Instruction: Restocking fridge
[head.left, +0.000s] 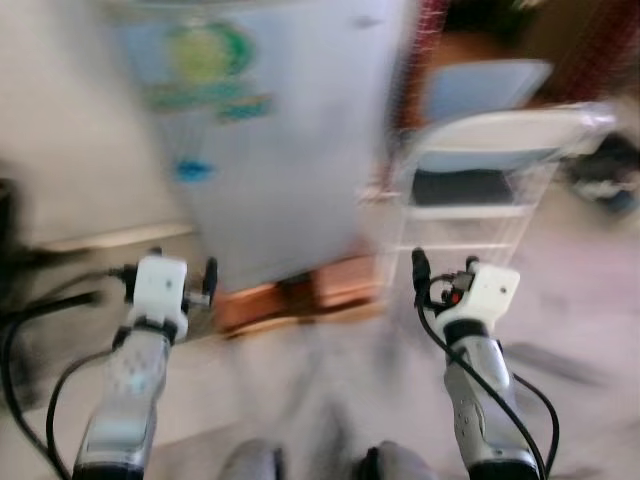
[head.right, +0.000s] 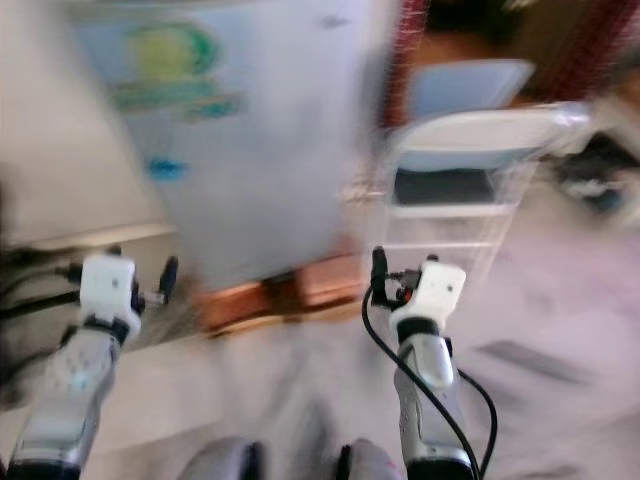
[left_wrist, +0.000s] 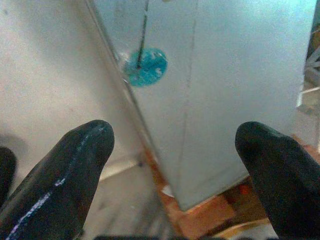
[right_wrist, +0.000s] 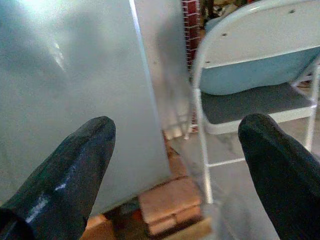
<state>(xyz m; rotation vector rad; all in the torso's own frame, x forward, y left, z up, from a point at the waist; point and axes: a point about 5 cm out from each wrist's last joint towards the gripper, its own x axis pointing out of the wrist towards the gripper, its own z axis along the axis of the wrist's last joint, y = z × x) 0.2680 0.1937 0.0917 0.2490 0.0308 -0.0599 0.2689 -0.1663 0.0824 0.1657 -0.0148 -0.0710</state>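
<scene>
Head cam is pretty smeared, but the tall pale blue-grey metal fridge (head.left: 285, 140) takes up everything from 10 to 12 o'clock, door closed, with a blurry green and yellow sticker (head.left: 205, 55) up top and a small round teal sticker (left_wrist: 146, 66) lower down on the front. It sits on a stack of reddish-orange bricks (head.left: 300, 295) on the pale mottled floor (head.left: 330, 380). Just beside it at 1 to 2 o'clock is a white metal folding chair with a dark seat (head.left: 480, 175), with a red brick wall strip (right_wrist: 190, 22) showing between the two. Off at 9 o'clock there's a cream wall (head.left: 60, 130). The left end effector (left_wrist: 175, 145) hangs in front of the fridge's lower corner, fingers spread wide, holding nothing. The right end effector (right_wrist: 175, 145) is also spread wide and empty, aimed at the gap between fridge and chair.
</scene>
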